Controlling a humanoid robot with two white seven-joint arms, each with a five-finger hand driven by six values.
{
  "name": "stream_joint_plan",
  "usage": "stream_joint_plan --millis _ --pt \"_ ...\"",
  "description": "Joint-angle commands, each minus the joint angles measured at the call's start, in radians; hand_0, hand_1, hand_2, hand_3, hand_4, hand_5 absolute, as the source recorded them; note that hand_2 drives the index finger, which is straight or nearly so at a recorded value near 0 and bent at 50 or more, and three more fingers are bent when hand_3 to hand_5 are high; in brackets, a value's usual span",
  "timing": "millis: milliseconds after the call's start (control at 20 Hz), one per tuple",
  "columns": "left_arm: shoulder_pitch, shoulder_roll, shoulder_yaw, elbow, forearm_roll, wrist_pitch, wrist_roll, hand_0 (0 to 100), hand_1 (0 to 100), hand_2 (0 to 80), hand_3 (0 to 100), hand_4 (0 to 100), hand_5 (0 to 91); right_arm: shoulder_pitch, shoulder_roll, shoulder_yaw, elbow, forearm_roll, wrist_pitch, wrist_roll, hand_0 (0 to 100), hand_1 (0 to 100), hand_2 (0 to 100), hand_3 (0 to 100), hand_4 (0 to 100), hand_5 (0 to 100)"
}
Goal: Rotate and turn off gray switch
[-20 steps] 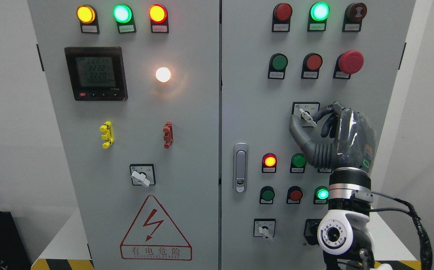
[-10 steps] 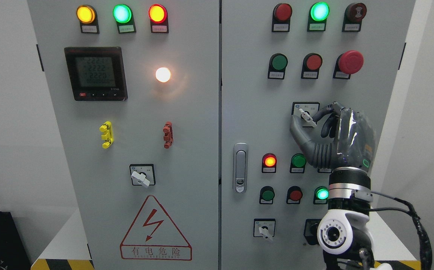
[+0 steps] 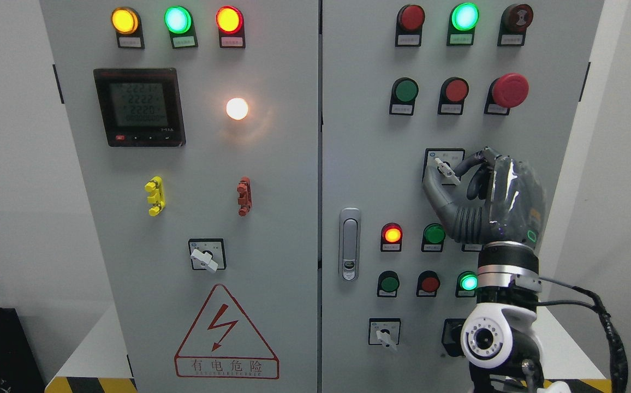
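Small gray rotary switch (image 3: 445, 169) sat on its black square plate on the cabinet's right door (image 3: 364, 164), knob tilted, with the dark right hand's (image 3: 484, 196) thumb and fingers (image 3: 469, 161) pinching it from both sides.

- Bare panel lies left of the gray switch (image 3: 445, 169), open as far as the door handle (image 3: 350, 244).
- The red mushroom button (image 3: 509, 90) juts out above.
- Green and red lamps (image 3: 434, 233) crowd just below.
- The right hand (image 3: 487, 196) blocks the switch's right side.
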Motion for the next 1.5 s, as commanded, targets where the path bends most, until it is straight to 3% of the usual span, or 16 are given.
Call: stream_joint_plan --millis 0,1450 --pt "-0.009 0.000 0.008 -0.025 0.020 0.000 0.002 12 39 0.0 0 0 0.0 -0.001 0.001 0.001 0.001 0.000 0.002 0.000 24 52 63 96 96 100" --pt "-0.009 0.001 0.008 -0.025 0.020 0.000 0.002 12 39 0.0 0 0 0.0 -0.007 0.001 0.004 0.004 -0.001 0.002 0.000 37 49 68 100 98 100"
